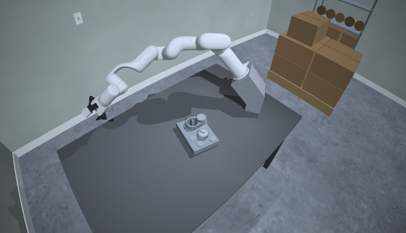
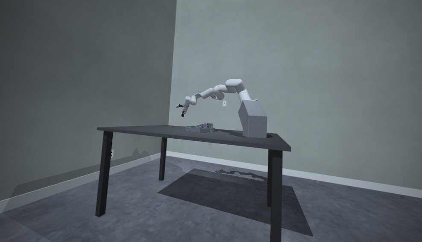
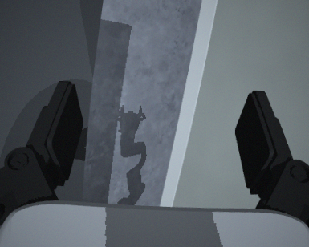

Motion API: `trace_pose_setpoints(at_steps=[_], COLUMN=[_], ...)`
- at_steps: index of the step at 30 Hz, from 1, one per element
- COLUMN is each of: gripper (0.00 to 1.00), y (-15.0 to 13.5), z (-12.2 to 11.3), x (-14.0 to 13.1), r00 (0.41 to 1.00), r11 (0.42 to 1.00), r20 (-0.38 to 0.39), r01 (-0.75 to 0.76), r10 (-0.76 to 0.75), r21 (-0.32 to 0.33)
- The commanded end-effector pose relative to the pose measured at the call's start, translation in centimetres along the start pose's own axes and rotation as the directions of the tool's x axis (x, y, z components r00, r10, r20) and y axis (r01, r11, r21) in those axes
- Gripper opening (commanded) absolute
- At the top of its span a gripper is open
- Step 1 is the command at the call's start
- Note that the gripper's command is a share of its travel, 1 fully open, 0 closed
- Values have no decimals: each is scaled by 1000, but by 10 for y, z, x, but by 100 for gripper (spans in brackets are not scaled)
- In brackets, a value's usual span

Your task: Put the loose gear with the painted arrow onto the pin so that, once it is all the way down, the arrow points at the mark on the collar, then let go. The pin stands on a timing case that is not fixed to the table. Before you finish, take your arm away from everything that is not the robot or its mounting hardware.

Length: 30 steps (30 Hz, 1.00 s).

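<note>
- Gripper (image 3: 160, 130) gapes fully wide, holding nothing, out past the table (image 1: 125, 170) edge.
- Gear (image 1: 202, 134) on timing case (image 1: 206, 148), at the gripper's 4 o'clock; its arrow is too small to read.

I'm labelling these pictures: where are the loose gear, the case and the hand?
Loose gear (image 1: 203, 134): top view, toothed face.
Case (image 1: 206, 148): top view, bare front edge.
Hand (image 3: 157, 130): wrist view, between open fingertips.
</note>
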<state>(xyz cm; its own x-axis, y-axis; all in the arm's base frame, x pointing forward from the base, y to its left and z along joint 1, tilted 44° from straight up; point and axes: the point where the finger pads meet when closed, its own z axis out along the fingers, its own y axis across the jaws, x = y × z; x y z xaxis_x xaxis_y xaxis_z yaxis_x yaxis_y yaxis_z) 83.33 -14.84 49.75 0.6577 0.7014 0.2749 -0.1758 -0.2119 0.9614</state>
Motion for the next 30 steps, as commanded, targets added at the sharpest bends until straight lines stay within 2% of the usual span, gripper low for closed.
trace_pose_setpoints(at_steps=[1,22,30], gripper=[100,100,100], y=[3,2,-16], z=[-2,-3,-19], x=[2,2,-3], r00=[1000,1000,997], r11=[1000,1000,997], r20=[-4,-1,33], r01=[-4,-8,-73], r10=[4,8,73], r21=[-3,-2,7])
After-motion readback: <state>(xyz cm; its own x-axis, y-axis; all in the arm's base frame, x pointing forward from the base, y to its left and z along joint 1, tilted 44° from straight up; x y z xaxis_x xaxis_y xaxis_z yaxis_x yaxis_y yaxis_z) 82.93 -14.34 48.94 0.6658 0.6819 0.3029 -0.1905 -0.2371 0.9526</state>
